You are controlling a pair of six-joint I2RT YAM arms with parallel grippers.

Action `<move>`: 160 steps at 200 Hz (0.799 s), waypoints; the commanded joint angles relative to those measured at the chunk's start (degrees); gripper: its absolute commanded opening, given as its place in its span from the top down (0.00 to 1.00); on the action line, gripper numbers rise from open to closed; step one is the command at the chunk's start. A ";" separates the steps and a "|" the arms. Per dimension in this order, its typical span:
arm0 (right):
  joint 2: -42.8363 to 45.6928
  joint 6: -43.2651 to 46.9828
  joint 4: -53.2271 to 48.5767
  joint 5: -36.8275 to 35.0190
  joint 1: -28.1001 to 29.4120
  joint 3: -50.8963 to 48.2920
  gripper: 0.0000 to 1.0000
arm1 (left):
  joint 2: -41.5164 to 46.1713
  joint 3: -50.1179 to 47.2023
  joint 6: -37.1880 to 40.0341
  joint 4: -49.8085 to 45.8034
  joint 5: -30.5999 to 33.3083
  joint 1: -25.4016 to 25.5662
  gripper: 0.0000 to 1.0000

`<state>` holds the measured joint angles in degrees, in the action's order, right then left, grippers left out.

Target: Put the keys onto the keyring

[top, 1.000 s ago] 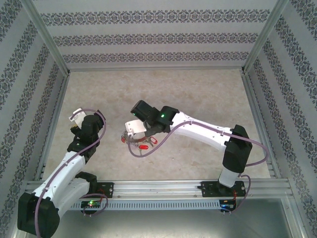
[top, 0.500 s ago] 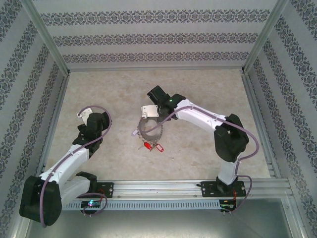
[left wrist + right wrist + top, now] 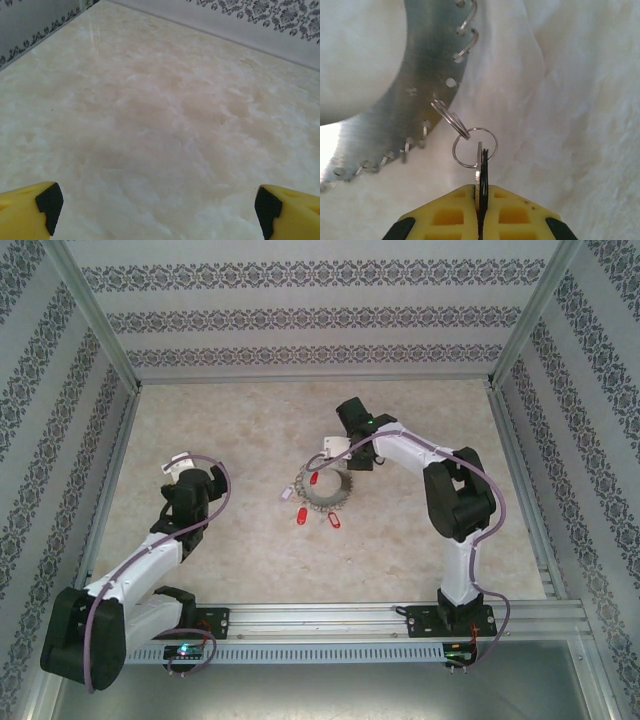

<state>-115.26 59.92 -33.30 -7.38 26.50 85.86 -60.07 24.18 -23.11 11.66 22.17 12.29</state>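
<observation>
One key point(image 3: 480, 172) sits pinched between the right jaws; left jaws gape empty.

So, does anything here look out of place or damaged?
Nothing stands out. The right gripper is shut on a key linked by small rings to the keyring; two red tags lie by its near edge.

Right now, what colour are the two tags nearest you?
Red oblong plastic tags, best in the top view.
</observation>
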 commanded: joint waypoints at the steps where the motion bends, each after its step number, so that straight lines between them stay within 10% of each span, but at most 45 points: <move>1: -2.71 -1.54 1.98 0.52 -1.11 0.65 0.91 | -1.25 2.40 11.99 2.96 -2.74 -0.40 0.01; 38: -2.35 -5.45 6.18 -3.09 -2.89 -1.18 0.78 | 1.23 1.49 18.96 2.89 -1.06 -0.35 0.01; 43: -1.96 -6.07 6.28 -3.20 -3.13 -1.46 0.58 | 1.71 1.27 19.62 2.82 -0.73 -0.39 0.01; 47: -1.66 -6.74 6.24 -3.19 -3.41 -1.56 0.08 | 2.07 1.15 20.03 2.64 -0.57 -0.37 0.01; 50: -1.40 -7.20 6.11 -3.22 -3.61 -1.58 0.03 | 2.43 1.08 20.38 2.52 -0.50 -0.41 0.01; 101: 13.05 -14.87 11.72 -8.01 -3.47 -10.81 0.02 | 4.01 -1.10 26.79 3.62 -2.19 -0.41 0.01; 160: 48.55 -46.81 46.40 2.81 -6.58 -45.96 0.02 | 1.47 -6.12 31.94 15.96 -3.68 -0.52 0.01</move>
<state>-75.48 30.89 -4.60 -8.91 22.39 52.38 -57.41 19.22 4.60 19.18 19.18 12.25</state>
